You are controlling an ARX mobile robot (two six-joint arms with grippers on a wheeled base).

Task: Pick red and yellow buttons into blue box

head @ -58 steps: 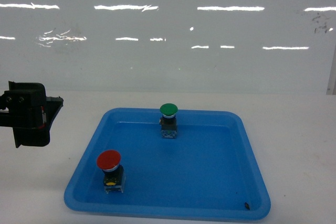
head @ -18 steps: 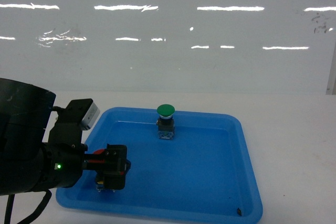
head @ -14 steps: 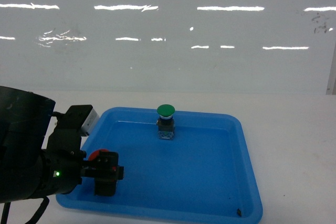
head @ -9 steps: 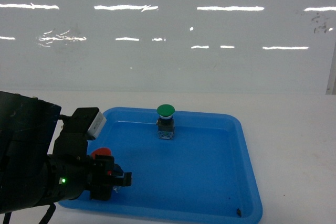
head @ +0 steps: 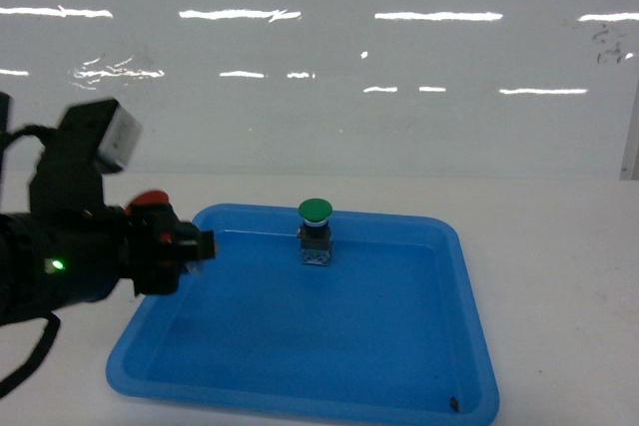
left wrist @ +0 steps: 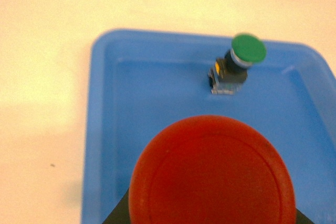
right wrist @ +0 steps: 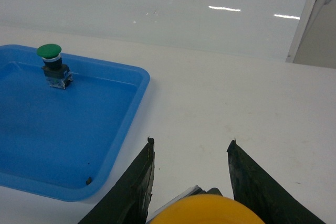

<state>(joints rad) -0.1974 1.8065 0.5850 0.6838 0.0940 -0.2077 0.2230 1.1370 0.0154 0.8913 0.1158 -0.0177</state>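
Red-capped and lifted clear of the shallow blue tray (head: 300, 401), the red button (head: 148, 201) sat clenched in the left claw (head: 165, 246) at the left edge of the head view, while the yellow button (right wrist: 207, 209) showed at the bottom of the right wrist view, between the right claw's (right wrist: 190, 174) spread fingers, though whether they gripped it could not be told. Neither button had reached the blue box, which appeared in no view, so both drops seemingly remained; the green button (head: 318, 230) stood untouched in the tray. Behind the pale surface (head: 559, 276) rose a glossy white wall (head: 329, 97) streaked with reflections.
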